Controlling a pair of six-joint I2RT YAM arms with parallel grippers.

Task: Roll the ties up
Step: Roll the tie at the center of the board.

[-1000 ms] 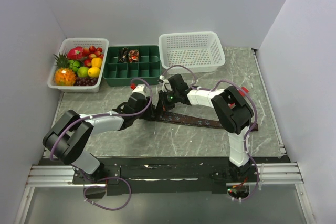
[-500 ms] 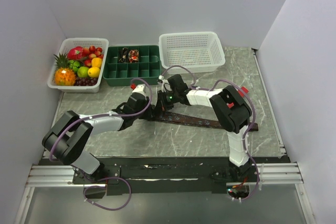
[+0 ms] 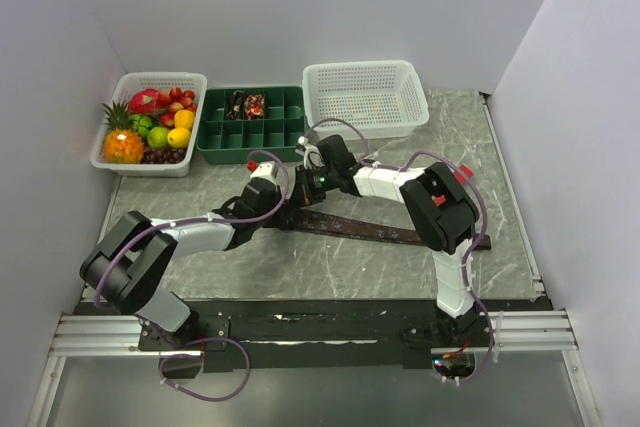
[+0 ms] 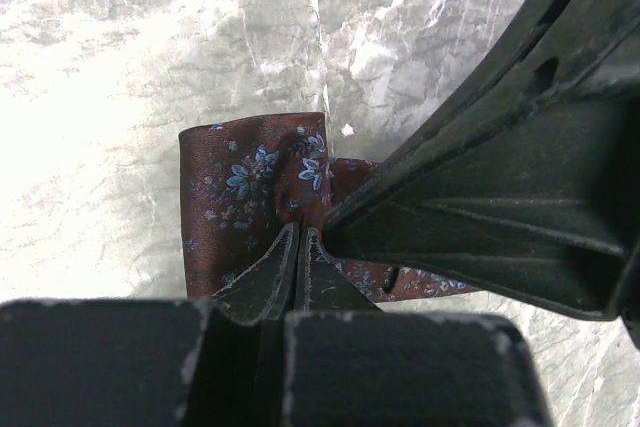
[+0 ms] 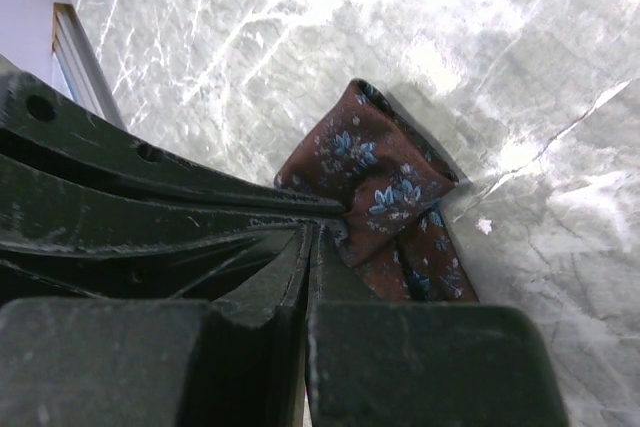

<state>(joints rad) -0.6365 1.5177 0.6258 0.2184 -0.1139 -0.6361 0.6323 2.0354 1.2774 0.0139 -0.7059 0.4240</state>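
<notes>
One tie [image 3: 372, 229], dark brown-red with small blue flowers, lies as a long strip across the middle of the table, running right toward the edge. Its left end is folded over into a short flap, seen in the left wrist view [image 4: 245, 187] and the right wrist view [image 5: 385, 172]. My left gripper [image 3: 292, 210] [image 4: 300, 234] is shut, its tips pinching the edge of the flap. My right gripper [image 3: 306, 198] [image 5: 318, 229] is shut on the same flap from the other side, fingers against the left gripper's. Two rolled ties [image 3: 246, 104] sit in the green tray.
A green compartment tray [image 3: 270, 133] stands at the back centre. A white basket of fruit [image 3: 118, 162] is at the back left and a white mesh basket [image 3: 366, 97] at the back right. Walls close in on both sides.
My right gripper has shifted slightly up and away from the arm bases, toward the green tray, keeping hold of the tie's folded left end, and my left gripper has closed on it. The rest of the tie has stayed put.
</notes>
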